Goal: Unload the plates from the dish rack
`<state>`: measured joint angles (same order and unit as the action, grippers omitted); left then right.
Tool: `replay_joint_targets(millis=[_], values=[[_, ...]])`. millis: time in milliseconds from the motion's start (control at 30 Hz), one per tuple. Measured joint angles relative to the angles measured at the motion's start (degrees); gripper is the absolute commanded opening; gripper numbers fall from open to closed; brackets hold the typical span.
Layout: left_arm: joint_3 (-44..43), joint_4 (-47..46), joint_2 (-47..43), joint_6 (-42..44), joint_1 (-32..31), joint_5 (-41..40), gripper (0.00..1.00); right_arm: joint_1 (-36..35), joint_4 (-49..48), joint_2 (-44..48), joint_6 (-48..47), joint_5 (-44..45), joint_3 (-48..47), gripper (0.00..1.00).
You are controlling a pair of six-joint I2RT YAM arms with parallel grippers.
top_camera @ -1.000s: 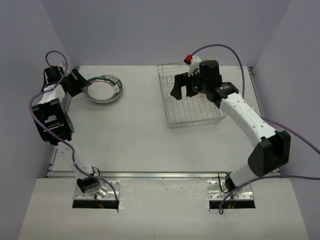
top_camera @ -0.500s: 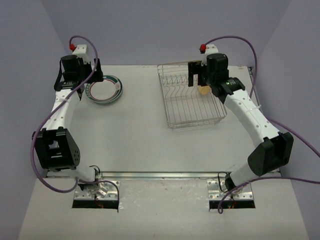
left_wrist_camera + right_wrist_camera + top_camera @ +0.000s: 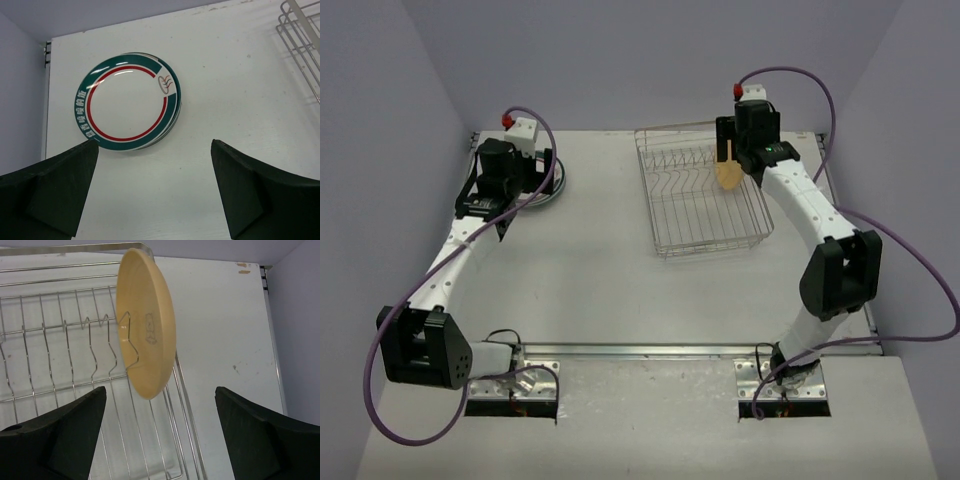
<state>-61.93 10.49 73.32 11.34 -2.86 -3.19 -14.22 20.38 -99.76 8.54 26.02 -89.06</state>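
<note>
A stack of plates (image 3: 127, 102), white with teal and red rims, lies flat on the table at the far left; in the top view only its edge (image 3: 558, 184) shows past my left arm. My left gripper (image 3: 155, 192) (image 3: 525, 170) hangs open high above the stack, with nothing between its fingers. A plain tan-yellow plate (image 3: 147, 325) (image 3: 727, 176) stands on edge between the prongs of the silver wire dish rack (image 3: 50, 330) (image 3: 700, 215), at its far right end. My right gripper (image 3: 160, 435) (image 3: 735, 155) is open above that plate, not touching it.
A corner of the rack (image 3: 300, 40) shows at the right of the left wrist view. Purple walls close in the table on the left, right and far sides. Purple cables trail from both arms.
My left gripper opened, left the plate stack and swung right, so that the arm now covers the stack from above. My right gripper moved from the rack's left side to over the tan-yellow plate.
</note>
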Motion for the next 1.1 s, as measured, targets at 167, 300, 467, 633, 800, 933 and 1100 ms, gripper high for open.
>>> replay_joint_targets(millis=[167, 300, 467, 633, 800, 933, 1100], values=[[0.12, -0.07, -0.33, 0.63, -1.14, -1.36, 0.93, 0.95, -0.68, -6.00, -0.47, 0.38, -3.82, 0.88], [0.12, -0.12, -0.35, 1.15, -2.00, -2.13, 0.93, 2.58, -1.19, -10.30, -0.72, -1.22, -6.70, 0.85], [0.17, -0.16, -0.35, 1.72, -3.19, -2.11, 0.93, 4.86, -1.00, -13.67, -0.52, -6.21, -7.52, 0.84], [0.17, -0.16, -0.35, 1.70, -3.45, -1.80, 0.93, 5.88, -0.34, -16.25, 0.24, -10.96, -7.78, 0.72], [0.17, -0.18, -0.35, 1.67, -3.45, -1.72, 0.93, 5.83, -0.42, -16.24, 1.78, -15.98, -7.78, 0.58], [0.17, -0.20, -0.35, 1.50, -3.45, -1.53, 0.93, 5.81, -0.37, -16.22, 2.81, -17.97, -7.78, 0.40], [0.17, -0.20, -0.35, 1.21, -3.45, -1.48, 0.93, 5.83, 0.66, -16.24, 2.79, -16.18, -8.08, 0.28]])
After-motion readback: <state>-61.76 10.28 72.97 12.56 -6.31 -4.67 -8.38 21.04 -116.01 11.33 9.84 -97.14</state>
